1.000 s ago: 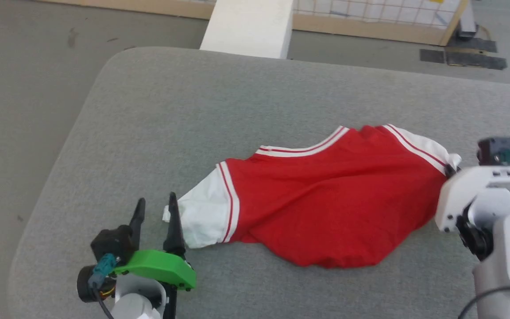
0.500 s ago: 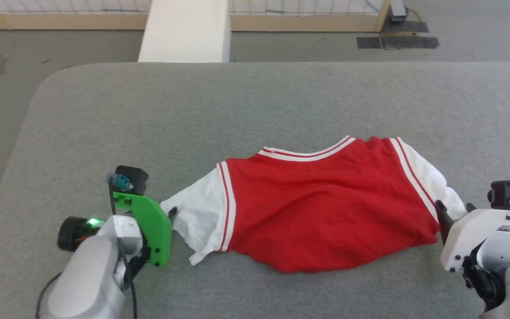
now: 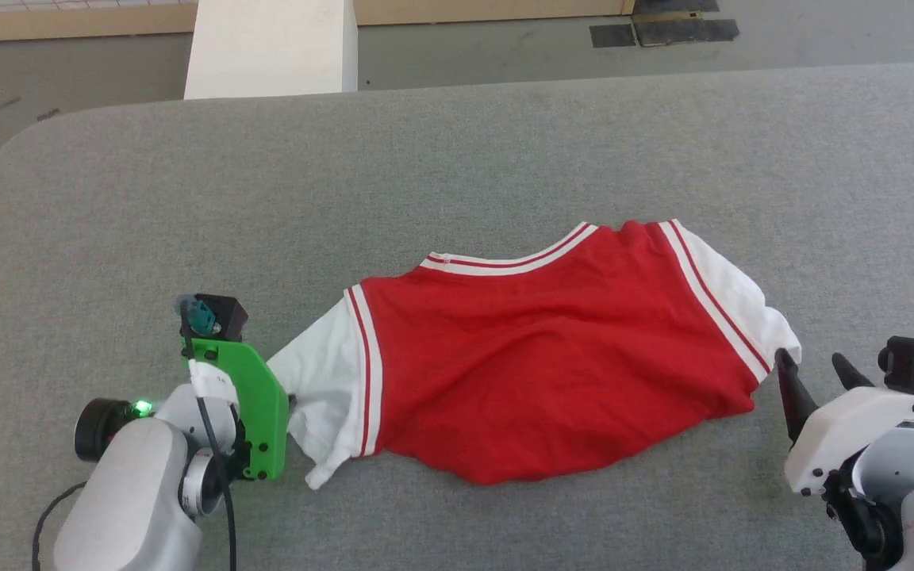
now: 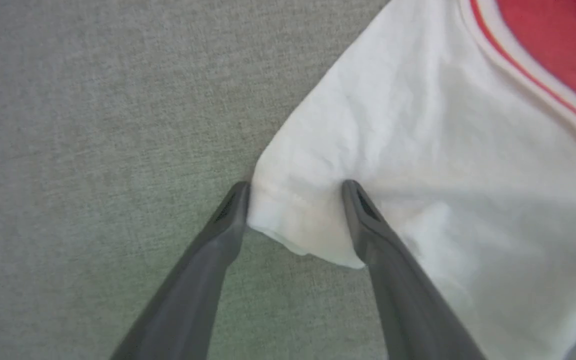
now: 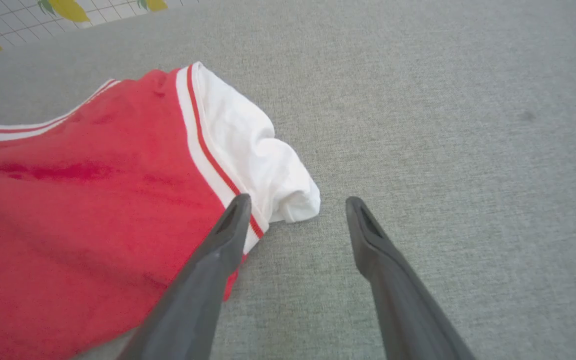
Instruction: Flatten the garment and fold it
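Swung round from where it pointed up the table a second ago, the left hand (image 4: 295,192) now faces the garment (image 3: 552,365), its two dark fingers spread wide with the cuff corner of the white left sleeve (image 4: 393,125) lying between the tips, not yet pinched. The head camera has also turned, so the whole scene sits differently in its picture.

The right hand (image 3: 810,361) is wide apart too and holds nothing. One finger lies over the striped seam at the shirt's edge, the other over bare grey table (image 3: 457,159), with the crumpled end of the right sleeve (image 5: 248,145) just ahead between them.

The red T-shirt lies near the front middle of the table, rumpled, its body creased and its lower edge bunched, neckline (image 3: 505,262) towards the far side.

Judging from this, both hands are placed to take a sleeve each and pull the shirt out flat; flattening is only starting and no fold is made.

No brand, label or writing can be read on the shirt or the robot.
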Robot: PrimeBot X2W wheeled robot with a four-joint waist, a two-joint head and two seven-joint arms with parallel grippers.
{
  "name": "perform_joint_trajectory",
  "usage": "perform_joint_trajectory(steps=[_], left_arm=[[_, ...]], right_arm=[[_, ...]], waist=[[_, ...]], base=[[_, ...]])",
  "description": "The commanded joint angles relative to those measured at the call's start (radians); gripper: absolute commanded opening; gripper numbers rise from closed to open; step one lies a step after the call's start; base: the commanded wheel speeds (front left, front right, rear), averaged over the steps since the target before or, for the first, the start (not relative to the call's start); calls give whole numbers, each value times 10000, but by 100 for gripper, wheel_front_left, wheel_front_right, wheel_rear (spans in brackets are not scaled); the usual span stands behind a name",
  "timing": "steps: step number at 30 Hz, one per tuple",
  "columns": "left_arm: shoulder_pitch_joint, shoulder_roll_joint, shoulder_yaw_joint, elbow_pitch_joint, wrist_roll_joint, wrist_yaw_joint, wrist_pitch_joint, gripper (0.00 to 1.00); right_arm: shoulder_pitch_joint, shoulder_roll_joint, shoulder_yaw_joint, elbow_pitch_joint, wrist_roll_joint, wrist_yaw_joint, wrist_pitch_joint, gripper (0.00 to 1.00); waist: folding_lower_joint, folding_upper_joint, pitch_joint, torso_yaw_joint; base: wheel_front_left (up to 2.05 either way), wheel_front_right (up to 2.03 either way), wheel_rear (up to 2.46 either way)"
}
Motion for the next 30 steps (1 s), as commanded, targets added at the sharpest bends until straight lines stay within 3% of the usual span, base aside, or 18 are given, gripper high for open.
perform_joint_trajectory(steps=[1, 2, 3, 9, 15, 21, 30], left_arm=[[581, 78, -160, 155, -64, 75, 477, 47], [651, 102, -184, 99, -112, 59, 637, 6], [717, 134, -198, 1, -164, 22, 727, 0], [990, 340, 28, -534, -130, 228, 253, 0], [1309, 670, 338, -822, -173, 501, 199, 0], [1271, 935, 501, -916, -189, 647, 297, 0], [778, 642, 276, -973, -329, 505, 239, 0]], right_arm=[[131, 12, 87, -169, 13, -15, -168, 100], [154, 12, 143, -249, -14, -15, -228, 100], [168, 12, 192, -356, -39, -15, -326, 100], [-15, 12, 339, -699, -530, -15, -1009, 100], [-853, -41, 341, -187, -1099, -15, -830, 100], [-2584, -426, 474, 1748, -1294, -15, 507, 100], [-4260, -823, 949, 4061, -673, -15, 2405, 100]], waist=[[0, -1, -75, -15], [0, -1, -107, -19], [0, -1, -146, -23], [0, -1, -375, 138], [0, -1, -478, 448], [0, -1, -244, 925], [0, -1, 270, 1460]], base=[[0, 0, 0], [0, 0, 0], [0, 0, 0], [0, 0, 0], [0, 0, 0], [0, 0, 0], [0, 0, 0]])
